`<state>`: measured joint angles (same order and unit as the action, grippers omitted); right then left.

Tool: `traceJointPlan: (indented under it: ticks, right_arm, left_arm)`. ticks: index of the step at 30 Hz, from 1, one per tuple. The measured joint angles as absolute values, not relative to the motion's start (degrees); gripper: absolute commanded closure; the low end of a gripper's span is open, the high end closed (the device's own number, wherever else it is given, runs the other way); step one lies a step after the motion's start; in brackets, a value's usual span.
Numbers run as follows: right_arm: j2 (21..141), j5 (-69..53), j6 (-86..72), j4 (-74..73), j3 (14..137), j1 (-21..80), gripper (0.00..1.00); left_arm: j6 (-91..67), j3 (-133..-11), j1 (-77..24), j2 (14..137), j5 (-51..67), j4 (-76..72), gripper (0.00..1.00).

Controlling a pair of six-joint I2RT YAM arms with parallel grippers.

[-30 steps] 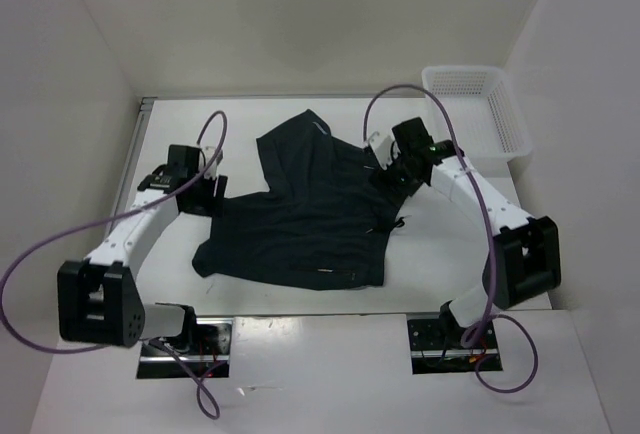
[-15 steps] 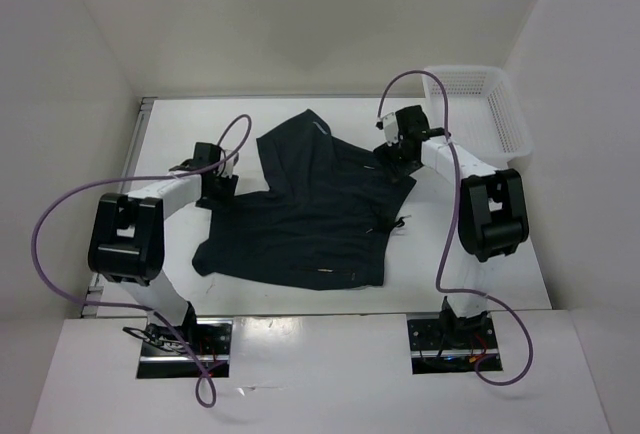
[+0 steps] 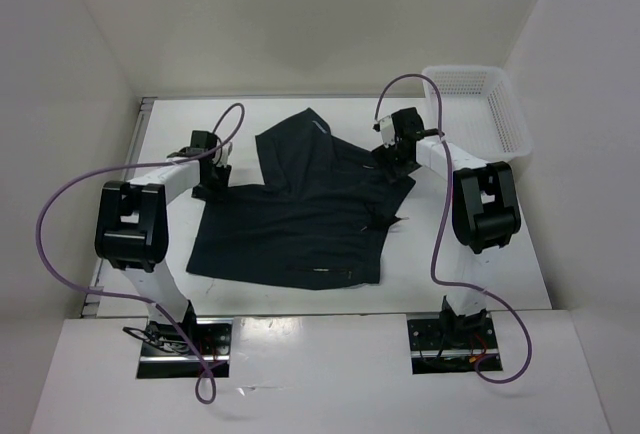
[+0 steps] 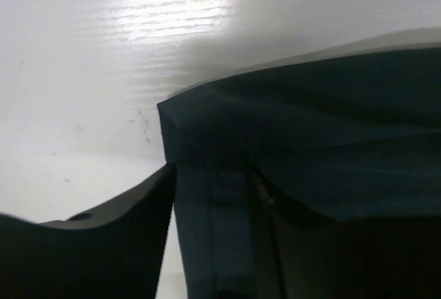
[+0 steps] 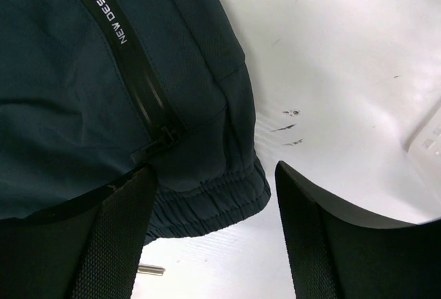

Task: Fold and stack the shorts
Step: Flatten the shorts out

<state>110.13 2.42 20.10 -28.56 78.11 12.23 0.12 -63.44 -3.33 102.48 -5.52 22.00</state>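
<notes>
The black shorts (image 3: pixel 300 214) lie spread flat in the middle of the white table. My left gripper (image 3: pixel 212 176) is at their far left leg corner. In the left wrist view it (image 4: pixel 213 244) is part open over a strip of the hem of the shorts (image 4: pixel 310 140). My right gripper (image 3: pixel 388 159) is at the far right corner of the waistband. In the right wrist view it (image 5: pixel 213 244) is open, with the gathered waistband corner (image 5: pixel 207 199) between its fingers and a zipper strip reading "NEW DESIGN" (image 5: pixel 105 11) above.
A white mesh basket (image 3: pixel 505 114) stands at the far right corner of the table (image 3: pixel 440 254). White walls close in the table on the left, back and right. Purple cables loop above both arms.
Both arms have swung toward the far side. The left gripper has drawn the left leg corner of the shorts outward, so that leg lies flatter and wider. The right gripper moved slightly up the waistband.
</notes>
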Motion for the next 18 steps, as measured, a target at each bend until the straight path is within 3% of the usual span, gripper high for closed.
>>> traceJointPlan:
  ticks: [3, 7, 12, 18]
  right_arm:
    - [110.43, 2.63, 19.7, -28.23, 78.17, 12.23, 0.26]
    - [111.61, 3.01, 19.0, -28.1, 79.4, 12.23, 0.25]
    - [111.92, 3.7, 18.44, -27.03, 80.27, 12.23, 0.25]
    - [111.98, 4.36, 17.78, -26.06, 80.27, 12.23, 0.25]
  left_arm:
    - [-0.1, -65.47, -3.25, 102.45, -5.58, 25.32, 0.3]
    - [-0.05, -73.36, -6.66, 102.74, -3.97, 29.36, 0.16]
    - [-0.19, -88.86, -11.55, 107.66, -1.67, 26.15, 0.16]
    - [-0.19, -97.14, -14.13, 120.86, -0.75, 22.55, 0.15]
